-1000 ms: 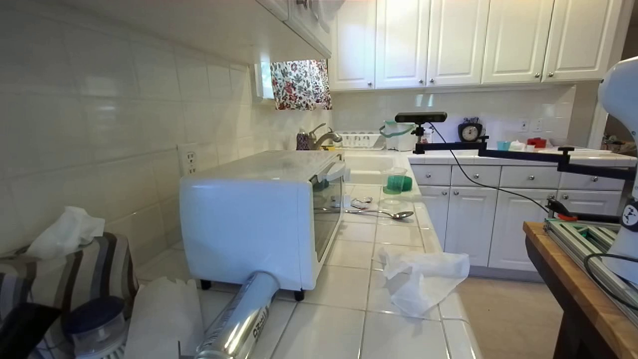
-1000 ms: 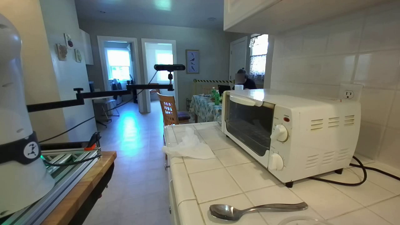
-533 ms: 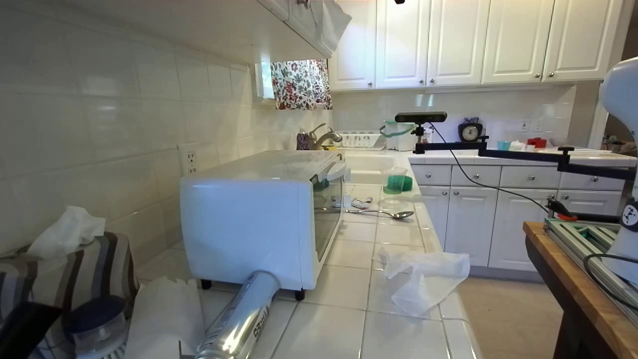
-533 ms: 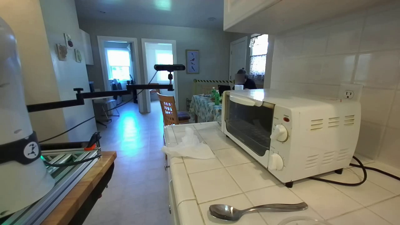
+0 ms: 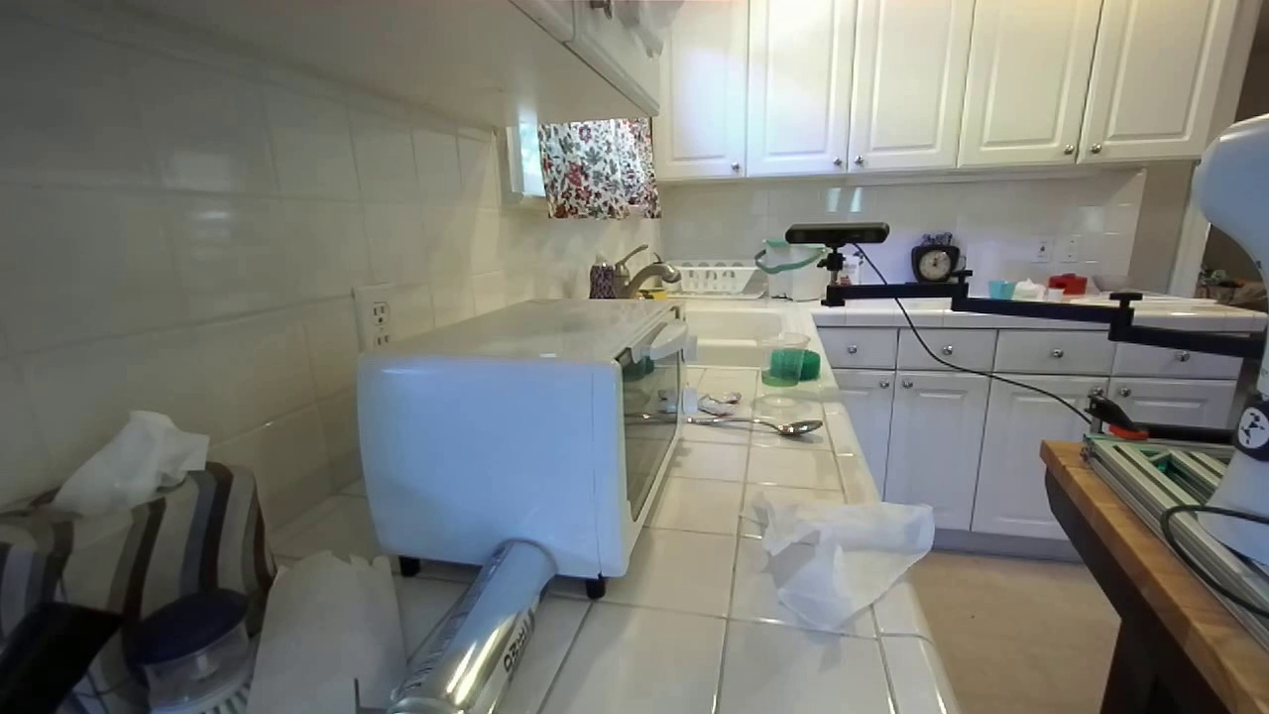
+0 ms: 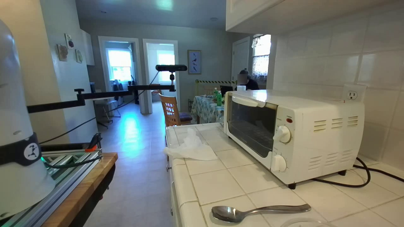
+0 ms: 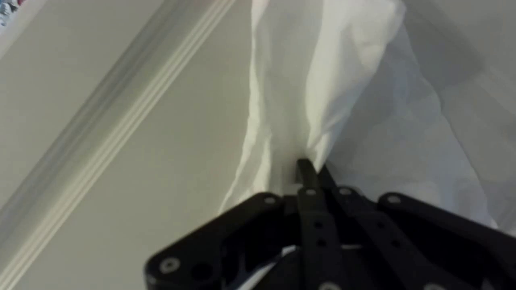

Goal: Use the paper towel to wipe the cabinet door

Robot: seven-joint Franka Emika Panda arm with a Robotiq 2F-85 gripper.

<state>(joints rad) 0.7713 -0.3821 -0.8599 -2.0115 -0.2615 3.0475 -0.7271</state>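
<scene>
In the wrist view my gripper (image 7: 315,171) is shut on a crumpled white paper towel (image 7: 290,80), with its fingertips pinched together on it. The towel fans out above and to both sides of the fingertips, over the pale cabinet door (image 7: 181,141) with grooved moulding. I cannot tell how firmly the towel touches the door. In an exterior view the upper cabinet door (image 5: 613,59) shows edge-on at the top, with a small bit of white towel (image 5: 649,28) beside it. The gripper itself is out of both exterior views.
A second white paper sheet (image 5: 848,560) lies on the counter edge. A white toaster oven (image 6: 293,138) stands under the cabinet. A spoon (image 6: 262,211) lies on the tiles. A camera on a black bracket (image 5: 838,234) juts from the robot's bench (image 5: 1140,555).
Half a second ago the towel flared out past the cabinet's edge in an exterior view; now it is drawn back near the door. The arm has shifted slightly.
</scene>
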